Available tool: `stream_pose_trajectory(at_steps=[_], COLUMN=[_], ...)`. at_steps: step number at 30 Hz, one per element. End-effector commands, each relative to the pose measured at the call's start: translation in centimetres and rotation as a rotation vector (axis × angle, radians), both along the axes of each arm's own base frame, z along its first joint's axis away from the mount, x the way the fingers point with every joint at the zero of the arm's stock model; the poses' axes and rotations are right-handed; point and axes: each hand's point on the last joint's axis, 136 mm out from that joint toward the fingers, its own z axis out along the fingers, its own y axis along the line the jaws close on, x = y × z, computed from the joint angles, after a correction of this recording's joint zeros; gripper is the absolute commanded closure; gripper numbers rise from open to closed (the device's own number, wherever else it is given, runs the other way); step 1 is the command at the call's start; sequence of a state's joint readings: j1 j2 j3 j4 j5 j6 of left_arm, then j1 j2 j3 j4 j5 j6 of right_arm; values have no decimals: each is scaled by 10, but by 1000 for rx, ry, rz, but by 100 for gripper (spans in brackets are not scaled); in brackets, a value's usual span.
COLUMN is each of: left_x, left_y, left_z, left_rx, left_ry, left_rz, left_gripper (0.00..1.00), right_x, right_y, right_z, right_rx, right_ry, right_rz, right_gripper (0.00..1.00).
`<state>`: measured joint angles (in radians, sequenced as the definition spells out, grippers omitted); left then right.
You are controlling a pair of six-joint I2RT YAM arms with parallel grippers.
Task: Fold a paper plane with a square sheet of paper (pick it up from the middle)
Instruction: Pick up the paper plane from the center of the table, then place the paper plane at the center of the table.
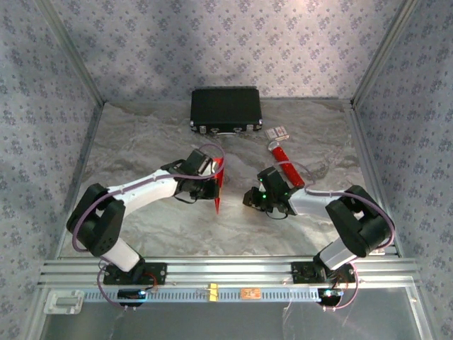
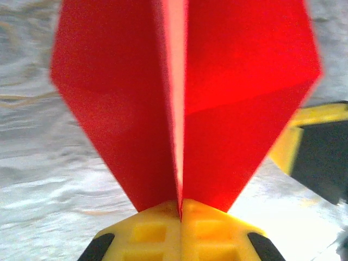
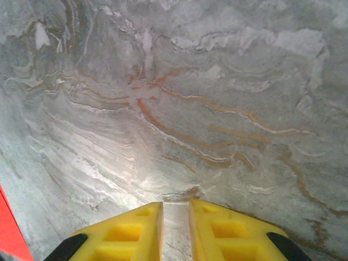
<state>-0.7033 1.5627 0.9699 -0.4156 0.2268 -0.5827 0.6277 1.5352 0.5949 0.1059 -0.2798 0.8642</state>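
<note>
The square sheet of paper (image 2: 119, 98), thin, bright red and creased along a centre fold, stands on edge in our left end effector (image 2: 181, 209). The yellow fingers are clenched on the fold, near the middle of the grey marbled counter (image 3: 217, 98). We cannot tell whether the paper's tip touches the surface. Just to its right is our right end effector (image 3: 175, 211), its jaws slightly parted, empty and aimed at the counter. Farther back lies a red stick-like tube with a white end (image 1: 286, 161). Beyond it, a flat black rectangular case (image 1: 225, 110) sits by the back wall.
</note>
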Motion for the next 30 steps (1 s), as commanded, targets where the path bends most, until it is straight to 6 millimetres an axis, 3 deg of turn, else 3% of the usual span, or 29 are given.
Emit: stream_pose_trajectory(at_steps=[1, 14, 30], left_x=[-2, -12, -13], left_y=[33, 31, 23], left_z=[-11, -37, -39], left_rx=[202, 251, 228], left_ry=[-12, 58, 84], left_rz=[12, -24, -33], left_gripper=[100, 100, 95], right_x=[4, 12, 9], right_y=[1, 15, 10], right_z=[6, 33, 29], right_rx=[-49, 14, 1], right_ry=[-23, -96, -82], right_rz=[8, 40, 32], right_gripper=[79, 77, 77])
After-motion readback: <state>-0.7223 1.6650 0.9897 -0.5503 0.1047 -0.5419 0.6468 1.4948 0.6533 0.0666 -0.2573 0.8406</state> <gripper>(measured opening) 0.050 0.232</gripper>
